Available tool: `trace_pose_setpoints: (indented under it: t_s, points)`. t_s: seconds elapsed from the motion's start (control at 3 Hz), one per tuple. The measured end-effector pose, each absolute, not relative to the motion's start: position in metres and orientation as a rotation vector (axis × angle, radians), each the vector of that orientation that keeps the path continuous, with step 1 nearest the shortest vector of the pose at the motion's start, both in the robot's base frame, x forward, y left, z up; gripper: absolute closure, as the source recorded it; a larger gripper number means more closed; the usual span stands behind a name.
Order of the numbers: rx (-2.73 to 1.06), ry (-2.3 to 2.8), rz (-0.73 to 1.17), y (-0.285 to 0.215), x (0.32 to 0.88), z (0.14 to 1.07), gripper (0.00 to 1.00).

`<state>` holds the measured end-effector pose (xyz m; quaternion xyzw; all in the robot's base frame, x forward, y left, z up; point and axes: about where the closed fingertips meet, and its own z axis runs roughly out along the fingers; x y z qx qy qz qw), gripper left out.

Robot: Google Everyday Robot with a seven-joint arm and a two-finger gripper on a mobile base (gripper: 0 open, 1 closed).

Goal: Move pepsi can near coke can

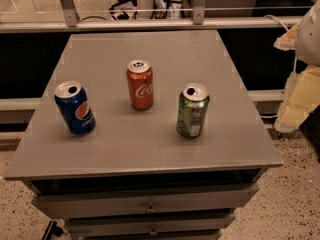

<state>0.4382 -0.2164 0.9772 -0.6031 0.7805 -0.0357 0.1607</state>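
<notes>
Table [150, 149]: three cans carried upright, none grasped; approach step judged in hand. Arm [302, 84] seen off table's right edge; jaws held there, fully open. Pepsi can [75, 108] stood farthest from jaws, coke can [140, 85] midway, well apart. Green can [192, 110] (nearest jaws) to be cleared in reach across. Grasp on pepsi can called for next.
</notes>
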Motion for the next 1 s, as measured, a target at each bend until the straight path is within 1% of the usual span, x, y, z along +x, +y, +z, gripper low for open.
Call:
trace_pose_setpoints:
  t_s: [0.67, 1.0]
  points:
    - [-1.725, 2.204, -0.108, -0.207, 0.442, 0.984, 0.0]
    - [-1.764, 2.139, -0.096, -0.169, 0.453, 0.998, 0.0]
